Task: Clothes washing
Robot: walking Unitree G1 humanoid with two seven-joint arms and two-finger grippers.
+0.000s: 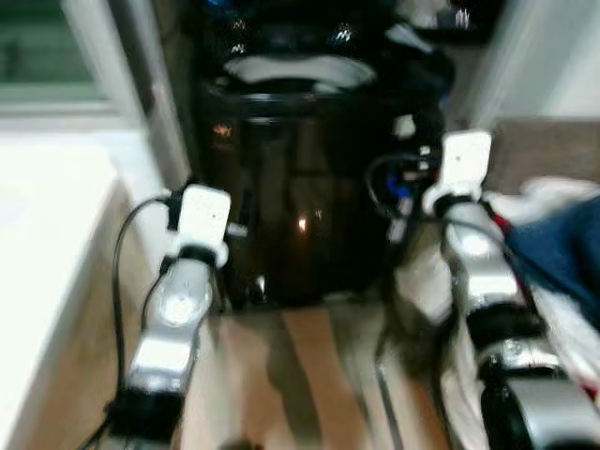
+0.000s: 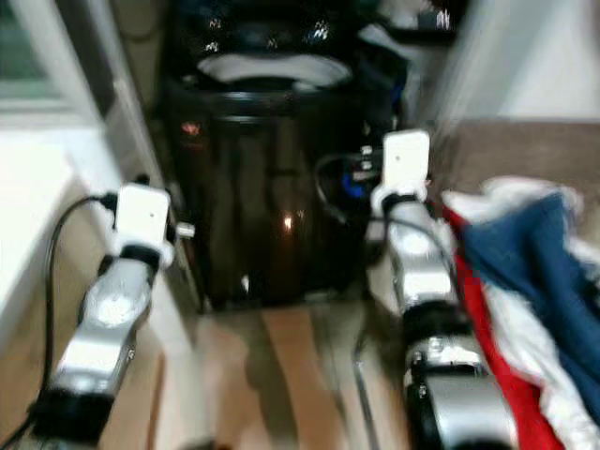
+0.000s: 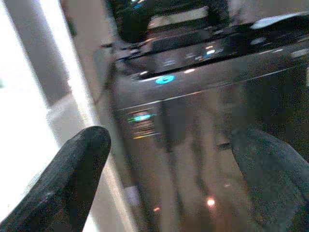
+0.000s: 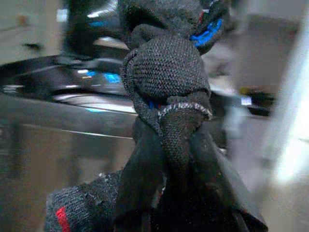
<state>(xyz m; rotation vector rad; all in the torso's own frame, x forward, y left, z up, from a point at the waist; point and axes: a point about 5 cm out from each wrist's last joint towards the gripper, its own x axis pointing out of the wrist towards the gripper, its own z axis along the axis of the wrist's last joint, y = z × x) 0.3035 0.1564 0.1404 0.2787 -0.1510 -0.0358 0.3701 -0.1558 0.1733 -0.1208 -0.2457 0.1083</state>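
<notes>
A black top-loading washing machine (image 1: 300, 187) stands straight ahead, its lid up and the pale drum rim (image 1: 295, 70) showing. My right gripper (image 4: 171, 145) is shut on a dark knitted garment (image 4: 164, 72) with blue and red trim. It holds the garment up beside the machine's right front corner, where the bundle (image 1: 398, 183) hangs just past the wrist. My left gripper (image 3: 169, 193) is open with nothing between its fingers, and it points at the machine's upper left front. The left arm (image 1: 178, 300) reaches forward along the machine's left side.
A heap of blue, red and white clothes (image 2: 525, 281) lies close to my right arm. A bright white surface (image 1: 47, 234) runs along the left. Wooden floor (image 1: 309, 375) lies between my arms in front of the machine. The views are blurred.
</notes>
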